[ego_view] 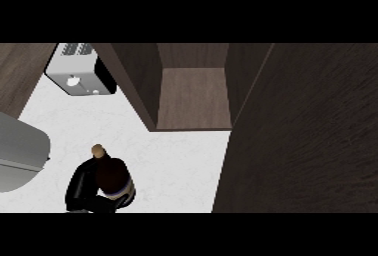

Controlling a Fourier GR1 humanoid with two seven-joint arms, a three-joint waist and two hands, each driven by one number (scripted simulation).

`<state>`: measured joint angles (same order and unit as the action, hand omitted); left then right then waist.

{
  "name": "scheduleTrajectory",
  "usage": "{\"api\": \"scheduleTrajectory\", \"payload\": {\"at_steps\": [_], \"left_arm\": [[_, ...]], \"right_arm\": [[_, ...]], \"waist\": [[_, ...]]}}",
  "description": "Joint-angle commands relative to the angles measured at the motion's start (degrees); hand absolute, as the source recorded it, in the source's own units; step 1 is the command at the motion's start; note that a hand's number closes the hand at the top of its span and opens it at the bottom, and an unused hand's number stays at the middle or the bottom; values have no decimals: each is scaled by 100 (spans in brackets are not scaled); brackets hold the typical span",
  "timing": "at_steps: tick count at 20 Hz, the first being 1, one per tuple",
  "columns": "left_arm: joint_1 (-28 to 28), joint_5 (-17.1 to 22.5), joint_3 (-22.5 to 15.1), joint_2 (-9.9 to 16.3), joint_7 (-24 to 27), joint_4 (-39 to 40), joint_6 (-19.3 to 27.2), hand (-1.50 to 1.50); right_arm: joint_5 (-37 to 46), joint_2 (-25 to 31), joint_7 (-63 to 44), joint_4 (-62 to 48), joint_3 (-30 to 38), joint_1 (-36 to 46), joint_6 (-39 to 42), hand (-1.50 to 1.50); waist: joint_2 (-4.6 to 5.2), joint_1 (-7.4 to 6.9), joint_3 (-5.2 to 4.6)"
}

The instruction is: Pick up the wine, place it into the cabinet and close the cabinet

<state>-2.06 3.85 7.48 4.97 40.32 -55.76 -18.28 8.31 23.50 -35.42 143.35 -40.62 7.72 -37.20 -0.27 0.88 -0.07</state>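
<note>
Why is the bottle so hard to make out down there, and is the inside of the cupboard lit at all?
Head view: the dark wine bottle merges with the black hand curled round it; only its pale top stands out. The open cabinet shows a lit shelf and darker side walls; its door is shaded.

Below me the counter (173,160) spreads out white and faintly marbled. A toaster (77,70), white with a black side, sits at its far left. Dark wood panelling (21,75) fills the upper left corner. At my left edge a curved grey solid object (18,155) shows. A tall dark wood panel (310,140) fills my right.
</note>
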Motion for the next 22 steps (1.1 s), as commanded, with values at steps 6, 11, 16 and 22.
{"api": "scheduleTrajectory", "payload": {"at_steps": [6,11,16,22], "left_arm": [[294,197,-428,-221,-580,-956,-401,150],[504,217,-730,-431,-1121,-1769,-103,150],[522,478,-1289,-494,-1651,-2310,284,150],[507,482,-2193,-496,-1935,-3031,1384,150]], "right_arm": [[525,349,-274,1065,29,-311,-19,-150],[712,256,311,769,-371,-632,-211,-150],[373,559,288,1039,-43,-724,-90,-150],[190,696,176,1114,168,-589,-123,-150]], "waist": [[-11,-40,5],[-12,-46,9],[-6,-39,8],[-9,-29,3]]}}
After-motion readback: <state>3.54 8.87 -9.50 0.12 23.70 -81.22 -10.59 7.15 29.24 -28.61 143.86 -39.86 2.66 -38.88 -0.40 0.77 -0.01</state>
